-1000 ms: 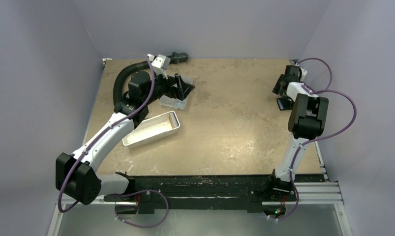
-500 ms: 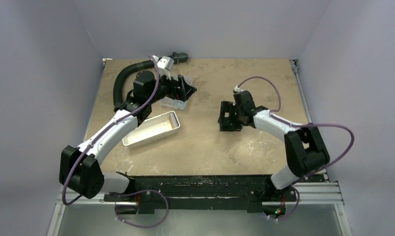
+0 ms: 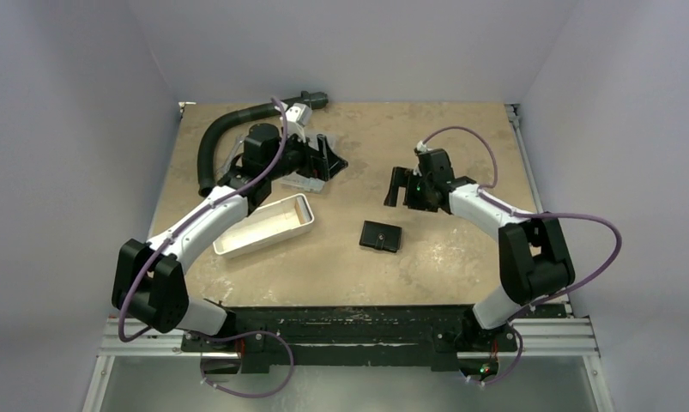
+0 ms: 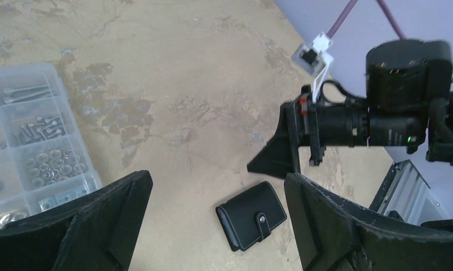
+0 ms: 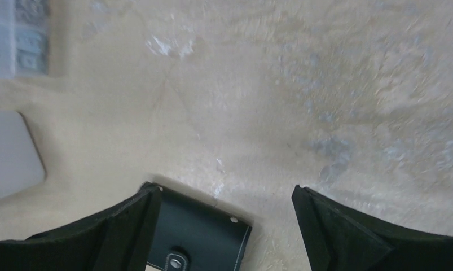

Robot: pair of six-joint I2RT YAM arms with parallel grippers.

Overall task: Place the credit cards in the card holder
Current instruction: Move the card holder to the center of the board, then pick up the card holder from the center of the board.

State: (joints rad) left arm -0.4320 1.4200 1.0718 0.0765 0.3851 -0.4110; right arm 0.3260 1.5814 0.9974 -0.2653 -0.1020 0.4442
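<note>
Card holder (image 3: 381, 236) flat on the tabletop (image 3: 461, 142), just base-side of the released, wide-open right hand (image 3: 398, 190).

Colour rundown: the card holder (image 3: 381, 236) is plain black with one tiny silvery snap dot on its face. The table (image 3: 444, 137) is sandy tan, mottled like stone with darker brownish blotches. The tray (image 3: 268, 226) on the left is white. The far-left compartment box (image 4: 26, 135) is clear, with grey metal bits inside. The arms (image 3: 199, 227) are white with black joints and purple cables (image 3: 598, 225). The left gripper (image 4: 217, 179) and right gripper (image 5: 224, 191) are matte black, the ribbed hose (image 3: 210, 142) too. The walls (image 3: 349, 43) are pale lavender-grey.
</note>
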